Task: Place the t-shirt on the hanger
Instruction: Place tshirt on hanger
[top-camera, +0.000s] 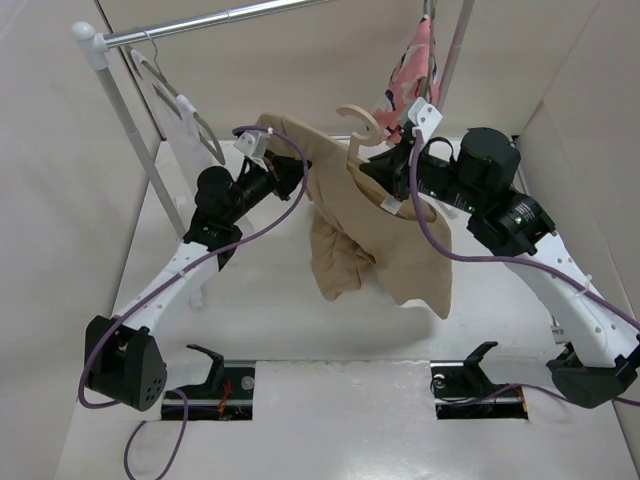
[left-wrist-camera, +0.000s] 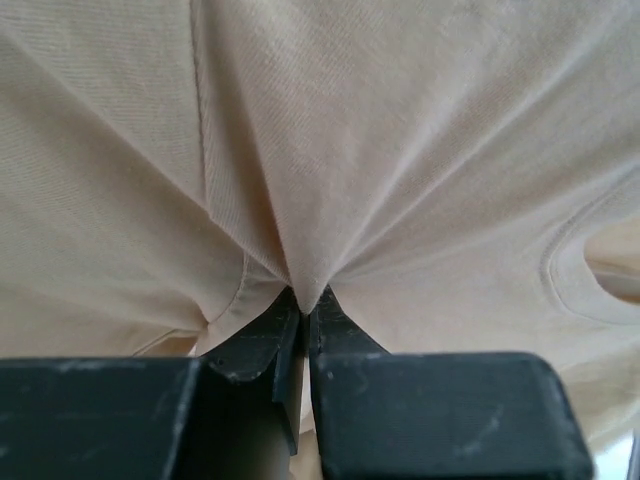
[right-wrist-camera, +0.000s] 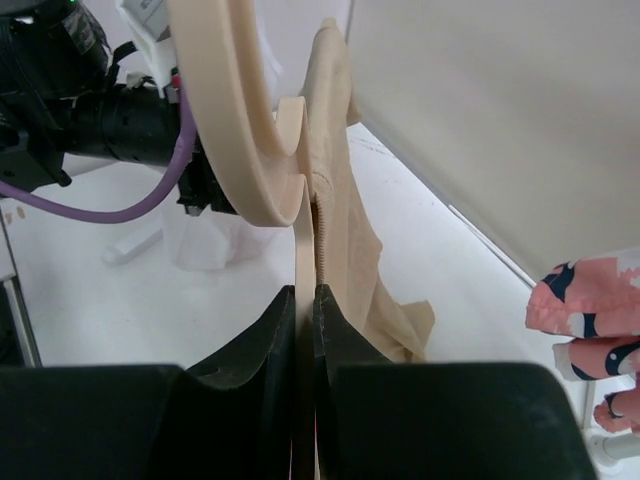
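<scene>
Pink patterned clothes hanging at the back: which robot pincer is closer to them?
Right. The right pincer holds the hanger just in front of the pink garment; the left pincer pinches the t-shirt farther off, on the other side of the hanger.

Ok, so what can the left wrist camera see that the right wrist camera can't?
Only the left wrist view shows the folds bunched up where the left gripper pinches the t-shirt. Only the right wrist view shows the hanger clamped in the right gripper, and a pink patterned garment. Both views show the tan t-shirt.
</scene>
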